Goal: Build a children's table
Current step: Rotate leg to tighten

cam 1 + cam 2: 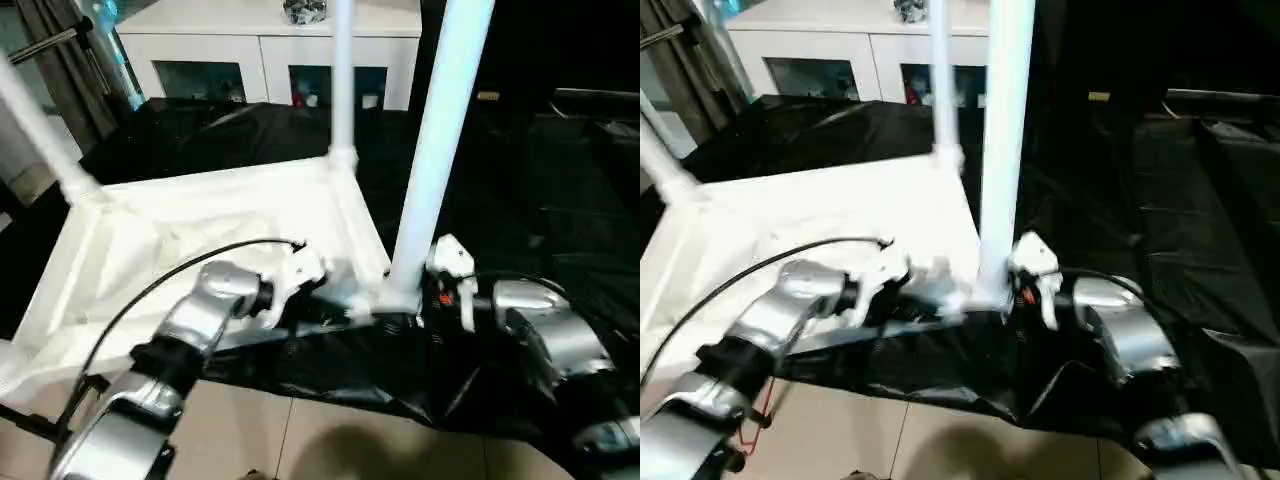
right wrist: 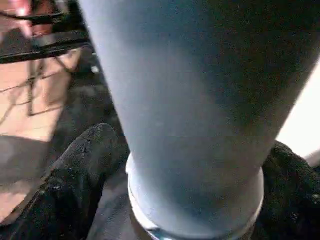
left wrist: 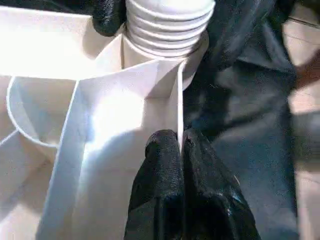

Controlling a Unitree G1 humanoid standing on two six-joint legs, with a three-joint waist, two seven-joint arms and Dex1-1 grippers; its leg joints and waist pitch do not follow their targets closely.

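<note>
obstacles: three upright legs [image 1: 440, 140] | free: tabletop [image 1: 190, 230] middle

1. A thick pale tube leg [image 2: 195, 115] rises close to the camera, widening upward; its lower end carries a ringed collar.
2. The right gripper [image 2: 192, 200] straddles the leg's base; one black finger [image 2: 75, 175] sits on one side and the other black finger [image 2: 292, 190] on the opposite side, still open around the tube.
3. Behind lie a dark sheet [image 2: 85, 100] and a tan floor [image 2: 20, 120]; thin dark bars cross the floor there.
</note>
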